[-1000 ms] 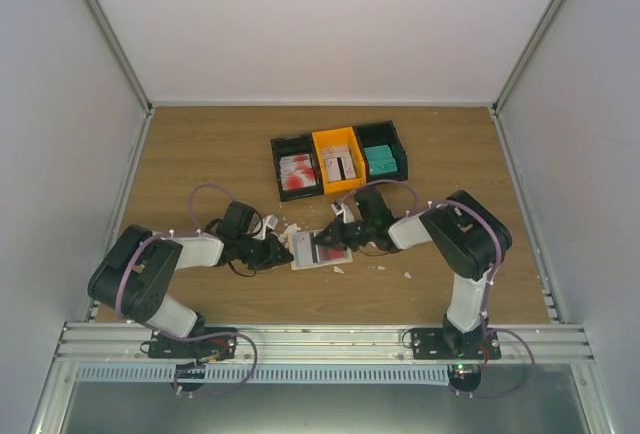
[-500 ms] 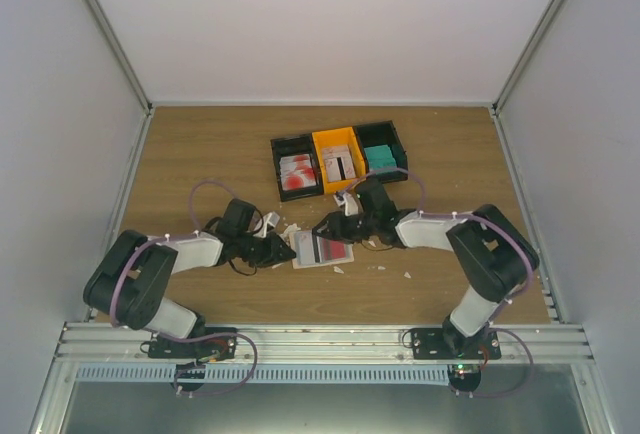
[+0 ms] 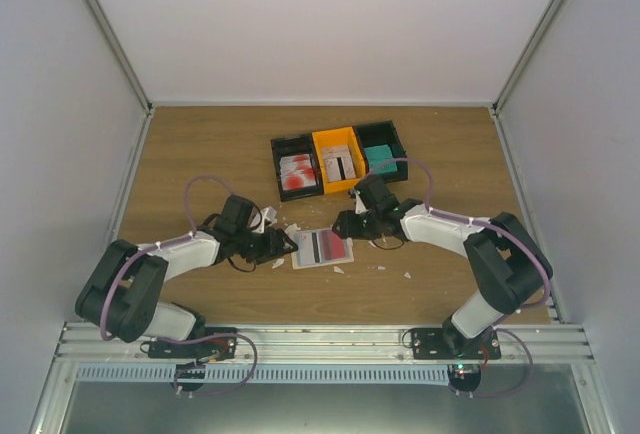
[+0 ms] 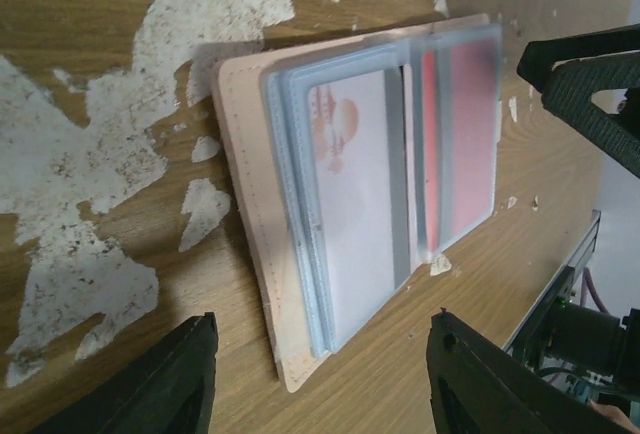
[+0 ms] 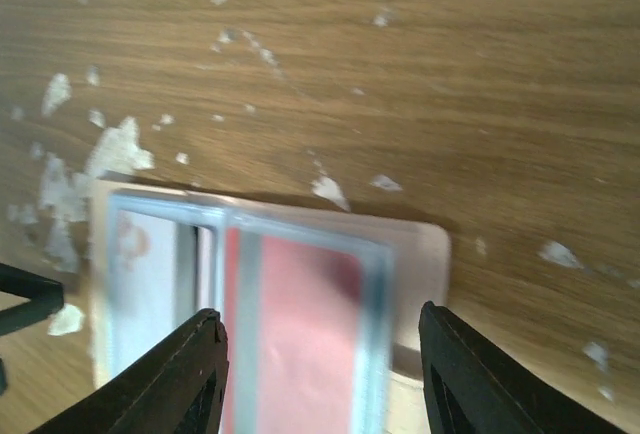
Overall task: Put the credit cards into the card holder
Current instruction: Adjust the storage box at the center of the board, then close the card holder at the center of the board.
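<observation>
Wide open and empty, left gripper [image 4: 322,359] and right gripper [image 5: 318,354] flank the open beige folding card holder [image 4: 245,216]; best lift away cleanly, nudging nothing.

We look down past our right gripper [image 5: 318,316], its two dark fingers spread apart. Between them the card holder [image 5: 420,254] lies open on the wooden table [image 5: 400,74], a red card [image 5: 300,324] and a pale card [image 5: 140,264] in its clear sleeves, white scraps [image 5: 120,149] scattered around.
</observation>
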